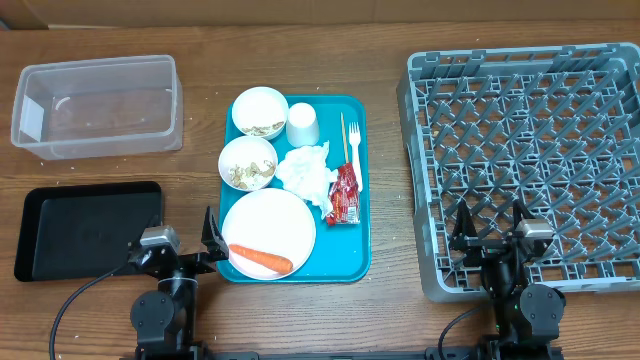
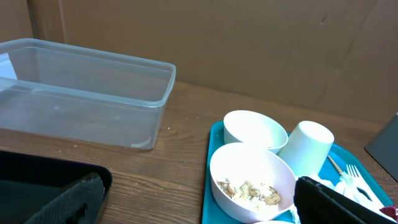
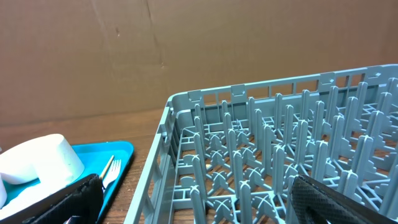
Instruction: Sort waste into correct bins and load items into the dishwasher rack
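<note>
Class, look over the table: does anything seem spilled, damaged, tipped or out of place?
Only the small white cup on the teal tray stands upside down. Nothing is spilled or broken; food scraps stay inside their bowls.

A lab-like test bench: wooden table (image 1: 390, 300), cardboard backdrop (image 2: 249, 43).

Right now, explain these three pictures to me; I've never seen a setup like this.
Two robot arms sit at a wooden table. One picture looks down from above; the other two come from cameras on each wrist. The left gripper and right gripper are both open and hold nothing. A teal tray carries a plate with a carrot, two bowls with food scraps, a cup, a napkin, a red wrapper, a fork and chopsticks. A clear tub and black tray sit to one side of it, a grey dishwasher rack to the other.
</note>
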Controlling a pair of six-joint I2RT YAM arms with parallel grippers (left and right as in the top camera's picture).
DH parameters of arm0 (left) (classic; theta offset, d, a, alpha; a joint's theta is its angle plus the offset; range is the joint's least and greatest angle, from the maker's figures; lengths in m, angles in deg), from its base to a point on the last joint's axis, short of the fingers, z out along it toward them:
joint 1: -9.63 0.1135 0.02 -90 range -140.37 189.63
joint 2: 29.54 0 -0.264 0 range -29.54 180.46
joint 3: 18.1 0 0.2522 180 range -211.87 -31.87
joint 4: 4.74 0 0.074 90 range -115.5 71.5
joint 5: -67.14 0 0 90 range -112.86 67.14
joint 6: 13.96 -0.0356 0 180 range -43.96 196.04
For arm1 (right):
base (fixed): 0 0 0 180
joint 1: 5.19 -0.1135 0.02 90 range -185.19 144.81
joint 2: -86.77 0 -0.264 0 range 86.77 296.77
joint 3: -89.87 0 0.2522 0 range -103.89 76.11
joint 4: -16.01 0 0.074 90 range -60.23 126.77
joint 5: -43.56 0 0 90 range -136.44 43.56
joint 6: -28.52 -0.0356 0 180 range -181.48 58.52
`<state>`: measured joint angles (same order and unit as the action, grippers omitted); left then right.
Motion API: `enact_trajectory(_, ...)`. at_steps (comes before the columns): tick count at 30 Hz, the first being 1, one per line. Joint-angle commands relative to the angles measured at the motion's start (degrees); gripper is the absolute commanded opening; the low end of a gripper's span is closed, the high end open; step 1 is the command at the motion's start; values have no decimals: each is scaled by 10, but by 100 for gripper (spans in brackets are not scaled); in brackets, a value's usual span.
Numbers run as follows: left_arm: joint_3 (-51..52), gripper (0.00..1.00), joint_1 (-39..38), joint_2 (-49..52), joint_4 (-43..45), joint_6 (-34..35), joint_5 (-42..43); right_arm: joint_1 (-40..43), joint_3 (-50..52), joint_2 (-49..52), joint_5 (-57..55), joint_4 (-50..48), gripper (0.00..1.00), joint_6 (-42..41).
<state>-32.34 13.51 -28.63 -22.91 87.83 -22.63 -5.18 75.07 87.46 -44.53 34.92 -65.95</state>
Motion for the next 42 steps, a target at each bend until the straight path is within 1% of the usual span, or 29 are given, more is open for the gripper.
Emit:
enact_trajectory(1,2,100,4,-6,0,-9,5,4,5,-5,-4,-4,100,-2)
enact_trajectory(27,2,100,4,-6,1,-3,11,4,5,-5,-4,-4,100,-2)
enact_trajectory(28,2,100,3,-6,2,17,28,4,6,-5,-4,-4,100,-2)
enact_trajectory(31,2,100,2,-6,14,166,146,4,5,-5,-4,-4,100,-2)
enact_trajectory(32,2,100,2,-6,17,199,172,4,5,-5,-4,-4,100,-2)
enact_trajectory(34,2,100,2,-6,26,252,180,4,5,-5,-4,-4,100,-2)
enact_trajectory(36,2,100,2,-6,31,280,182,4,5,-5,-4,-4,100,-2)
enact_trajectory(37,1,100,2,-6,42,279,192,4,5,-5,-4,-4,100,-2)
enact_trajectory(40,-12,100,2,-6,54,246,247,4,5,-5,-4,-4,100,-2)
enact_trajectory(42,-30,100,2,-5,41,238,252,4,5,-5,-4,-4,100,-2)
